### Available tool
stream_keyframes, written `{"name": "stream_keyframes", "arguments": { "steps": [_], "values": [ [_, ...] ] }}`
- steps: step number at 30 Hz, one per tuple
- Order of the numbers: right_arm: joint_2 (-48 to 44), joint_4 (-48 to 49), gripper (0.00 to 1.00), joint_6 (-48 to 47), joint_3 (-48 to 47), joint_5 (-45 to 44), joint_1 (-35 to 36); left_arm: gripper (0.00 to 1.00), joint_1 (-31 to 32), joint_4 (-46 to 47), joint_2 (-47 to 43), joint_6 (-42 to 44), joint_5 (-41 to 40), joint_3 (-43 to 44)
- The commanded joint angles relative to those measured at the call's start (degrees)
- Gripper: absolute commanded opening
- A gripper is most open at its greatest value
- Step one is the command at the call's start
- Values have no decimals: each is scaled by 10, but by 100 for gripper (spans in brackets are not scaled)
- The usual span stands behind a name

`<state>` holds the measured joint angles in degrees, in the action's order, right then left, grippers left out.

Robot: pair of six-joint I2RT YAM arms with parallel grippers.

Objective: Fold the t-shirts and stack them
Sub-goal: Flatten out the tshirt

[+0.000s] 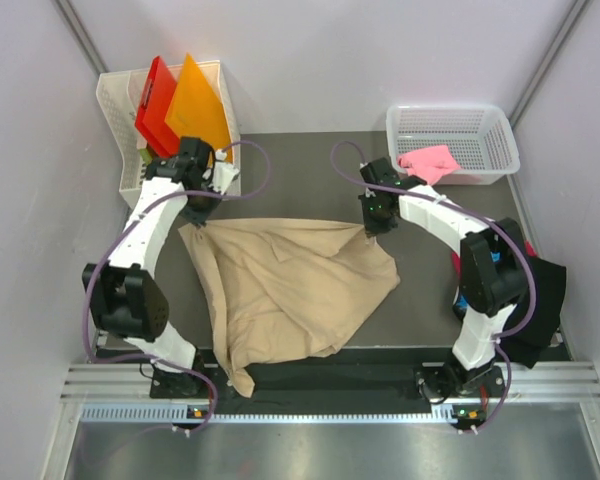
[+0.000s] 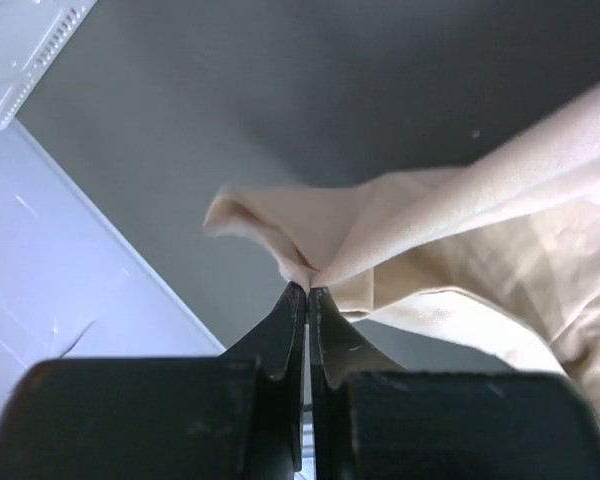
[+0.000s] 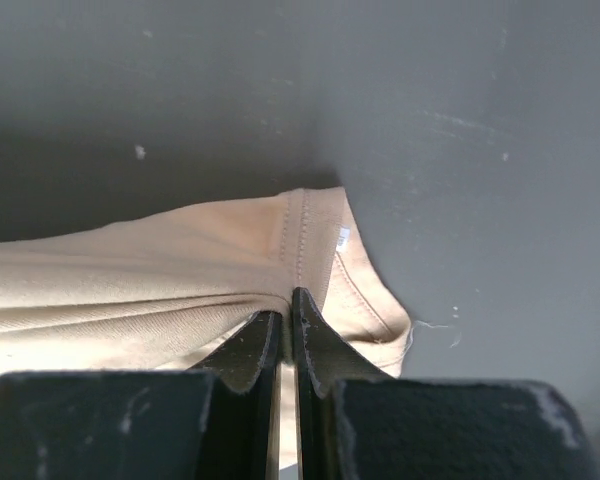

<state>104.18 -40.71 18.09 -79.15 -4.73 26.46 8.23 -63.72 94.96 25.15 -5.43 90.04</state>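
**Tan shirt pinched at two corners, stretched across the table**

The tan t-shirt (image 1: 290,290) lies in the middle of the dark table (image 1: 300,160), between the two arms. Its far edge is pulled into a line running left to right. From that line the cloth hangs back toward the near side in loose folds, narrowing to a rumpled point near the left arm's base. So it makes a rough triangle, wide end away from the arms, with its long axis running far to near and leaning left. A bulge of cloth sticks out on the right side, below the right arm's grip.

The left gripper (image 1: 198,215) is closed tight on the far left corner. From its wrist, the fingertips (image 2: 307,290) meet on a gathered fold of the shirt (image 2: 460,230), which fans away to the right.

The right gripper (image 1: 373,228) is also closed tight, on the far right corner. In its wrist view the fingertips (image 3: 285,295) nip the shirt (image 3: 180,270) beside a stitched hem, and the cloth runs off to the left.

A small pink t-shirt (image 1: 430,160) lies bunched in a white basket (image 1: 495,125) at the far right. At the far left, a second white basket (image 1: 115,95) holds a red sheet (image 1: 152,105) and an orange sheet (image 1: 198,100), both upright.
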Motion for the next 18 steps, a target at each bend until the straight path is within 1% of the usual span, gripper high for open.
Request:
{"name": "stream_keyframes", "arguments": {
  "steps": [1,5,8,11,13,15,16,18],
  "values": [
    [-35,4,0,-17,-9,-27,-12,0,-7,-32,-67,56,-40,-51],
    [-41,-3,0,-19,-20,-29,-31,0,-8,-22,-96,58,-36,-91],
    [-59,-7,0,-17,-14,-41,-54,0,-8,-22,-107,57,-34,-99],
    [-80,-7,0,-15,1,-42,-92,0,-8,-20,-118,63,-37,-107],
    [-96,-4,0,-12,12,-43,-105,6,-8,-18,-127,67,-41,-113],
    [-101,-1,0,-11,19,-47,-114,9,-8,-14,-137,68,-42,-123],
    [-102,0,0,-11,22,-46,-116,14,-8,-12,-141,68,-42,-128],
    [-101,0,0,-10,23,-44,-115,15,-8,-10,-150,68,-41,-138]
  ]
}}
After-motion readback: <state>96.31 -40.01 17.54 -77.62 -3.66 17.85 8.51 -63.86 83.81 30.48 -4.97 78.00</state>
